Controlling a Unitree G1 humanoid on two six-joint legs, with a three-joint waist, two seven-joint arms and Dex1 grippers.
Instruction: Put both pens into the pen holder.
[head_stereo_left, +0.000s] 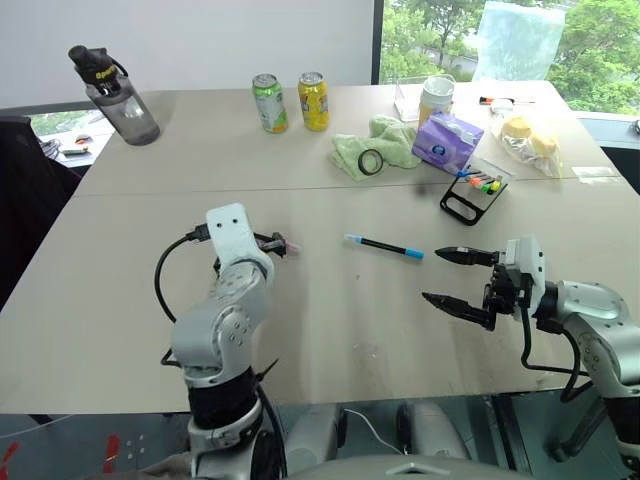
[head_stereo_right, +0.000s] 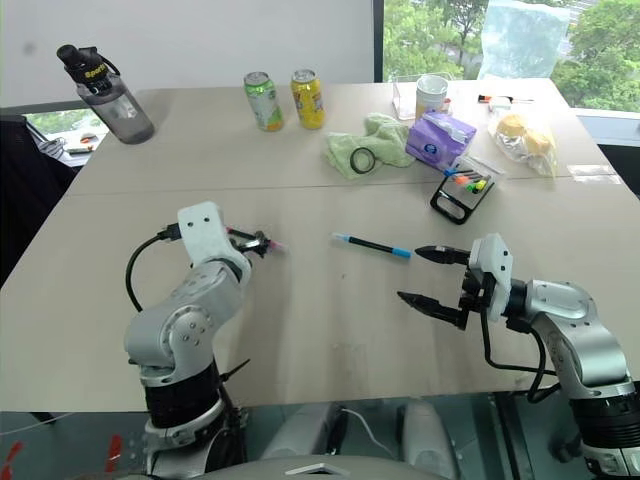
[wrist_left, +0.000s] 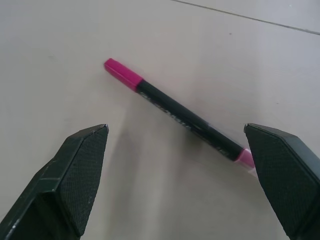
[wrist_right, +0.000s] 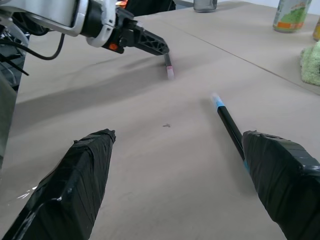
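**Both pens on the table, pincers wide**

We see the pink pen (wrist_left: 175, 114) flat on the table (head_stereo_left: 330, 330), between the spread, empty fingers of the left gripper (wrist_left: 180, 165). The blue pen (head_stereo_left: 384, 246) lies mid-table, near the right gripper (head_stereo_left: 458, 280), also agape and empty. The holder (head_stereo_left: 474, 192) rests further back, beside the tissue pack (head_stereo_left: 447, 141)

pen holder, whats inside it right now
The pen holder shows orange, green and yellow marker caps at its far end. Neither pen is in it. The markers' lower parts are too small to make out.
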